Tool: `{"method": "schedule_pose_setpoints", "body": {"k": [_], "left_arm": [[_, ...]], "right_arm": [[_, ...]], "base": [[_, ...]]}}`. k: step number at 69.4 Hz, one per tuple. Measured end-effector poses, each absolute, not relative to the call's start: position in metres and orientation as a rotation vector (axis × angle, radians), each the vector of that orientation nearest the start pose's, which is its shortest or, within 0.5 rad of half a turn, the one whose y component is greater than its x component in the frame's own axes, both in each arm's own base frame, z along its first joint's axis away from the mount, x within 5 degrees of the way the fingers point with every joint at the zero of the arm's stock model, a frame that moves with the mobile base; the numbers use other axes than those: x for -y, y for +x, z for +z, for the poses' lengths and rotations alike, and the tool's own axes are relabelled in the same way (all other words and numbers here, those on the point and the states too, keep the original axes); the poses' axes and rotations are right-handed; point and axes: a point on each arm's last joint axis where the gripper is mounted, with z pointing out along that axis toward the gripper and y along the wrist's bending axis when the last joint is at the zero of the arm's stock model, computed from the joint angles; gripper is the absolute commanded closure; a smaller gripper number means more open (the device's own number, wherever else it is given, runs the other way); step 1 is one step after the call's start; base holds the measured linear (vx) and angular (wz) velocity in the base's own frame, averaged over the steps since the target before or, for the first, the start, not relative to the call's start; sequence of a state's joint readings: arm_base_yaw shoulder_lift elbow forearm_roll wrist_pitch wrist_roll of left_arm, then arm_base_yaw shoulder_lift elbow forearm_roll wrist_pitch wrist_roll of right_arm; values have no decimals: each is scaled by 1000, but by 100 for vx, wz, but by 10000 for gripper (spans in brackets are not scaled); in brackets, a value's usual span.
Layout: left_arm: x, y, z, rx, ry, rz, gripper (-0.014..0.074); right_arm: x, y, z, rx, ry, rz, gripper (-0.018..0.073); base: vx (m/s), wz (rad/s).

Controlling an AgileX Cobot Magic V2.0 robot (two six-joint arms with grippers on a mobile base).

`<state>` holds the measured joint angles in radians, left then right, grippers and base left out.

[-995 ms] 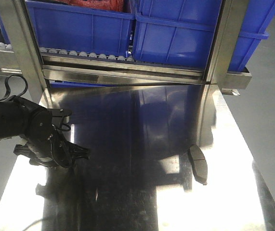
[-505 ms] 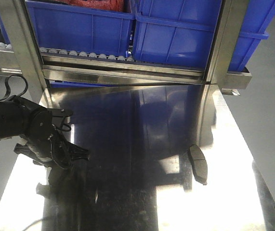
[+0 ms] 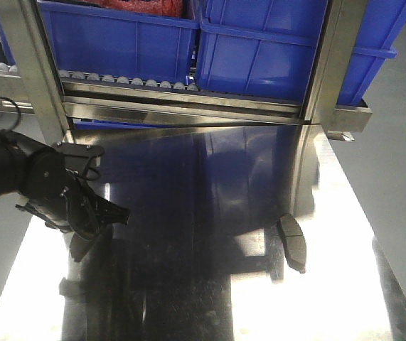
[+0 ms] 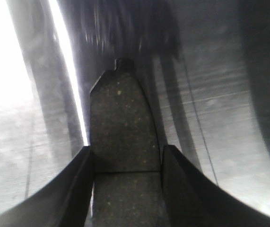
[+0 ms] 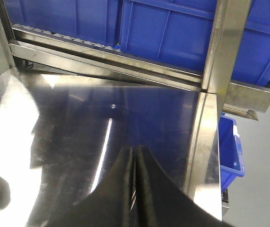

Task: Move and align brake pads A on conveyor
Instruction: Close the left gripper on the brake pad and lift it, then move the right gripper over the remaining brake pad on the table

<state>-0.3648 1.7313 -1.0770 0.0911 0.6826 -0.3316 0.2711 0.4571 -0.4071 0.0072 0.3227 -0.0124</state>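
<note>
One brake pad A [image 4: 118, 118], dark grey and speckled with a groove across its face, sits between the fingers of my left gripper [image 4: 127, 151], which is shut on it. In the front view this gripper [image 3: 107, 215] hangs over the left part of the steel table. A second brake pad A [image 3: 293, 242] lies flat on the table's right half, well apart from both grippers. My right gripper [image 5: 135, 150] is shut with nothing in it, over the table's right side. The conveyor is out of view.
The shiny stainless steel table [image 3: 210, 177] fills the scene. Blue bins [image 3: 259, 50] stand on a roller rack behind it, between two steel uprights [image 3: 323, 64]. Another blue bin [image 5: 231, 151] sits below the table's right edge.
My left arm has moved up with the pad in it. Its reflection on the table has dropped lower. The pad on the table and the right arm have not moved.
</note>
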Motion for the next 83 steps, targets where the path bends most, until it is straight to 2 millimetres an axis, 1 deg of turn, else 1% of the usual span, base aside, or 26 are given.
{"method": "schedule_pose_setpoints", "body": {"k": [11,20,21,25,26,34,37,43,50,60,63,68,74,83], "left_arm": [[112,307,219,-2731,153,-94,556],[105,289,238,-2644,175,-125,555],[104,286,243,-2624,178,-131,555],[100,274,248,-2581,196,-143,554],[98,269,253,-2559,200,-149,554],[86,236,265,-2453,242,-169,554],[81,222,272,-2396,254,-179,554],[72,199,280,-2311,280,-187,554],[61,171,285,-2226,303,-190,554],[50,140,284,-2136,311,-198,554],[46,130,281,-2104,317,-199,554],[40,116,279,-2028,327,-202,554],[35,101,277,-1942,328,-209,554],[29,85,277,-1833,316,-223,554]], "right_arm": [[-27,97,288,-1842,-258,186,568],[-27,97,288,-1842,-258,186,568],[-27,97,288,-1842,-258,186,568],[-27,97,288,-1842,-258,186,568],[-27,97,288,-1842,-258,186,568],[-27,97,288,-1842,-258,186,568],[-27,97,288,-1842,-258,186,568],[-27,97,288,-1842,-258,186,568],[-27,97,288,-1842,-258,186,568],[-27,97,288,-1842,-258,186,568],[-27,97,288,-1842,-258,186,568],[-27,97,288,-1842,-258,186,568],[-27,97,288,-1842,-258,186,568],[-27,97,288,-1842,-258,186,568]], "base": [[0,0],[0,0],[0,0],[0,0],[0,0],[0,0],[0,0],[0,0],[0,0],[0,0],[0,0],[0,0],[0,0],[0,0]]}}
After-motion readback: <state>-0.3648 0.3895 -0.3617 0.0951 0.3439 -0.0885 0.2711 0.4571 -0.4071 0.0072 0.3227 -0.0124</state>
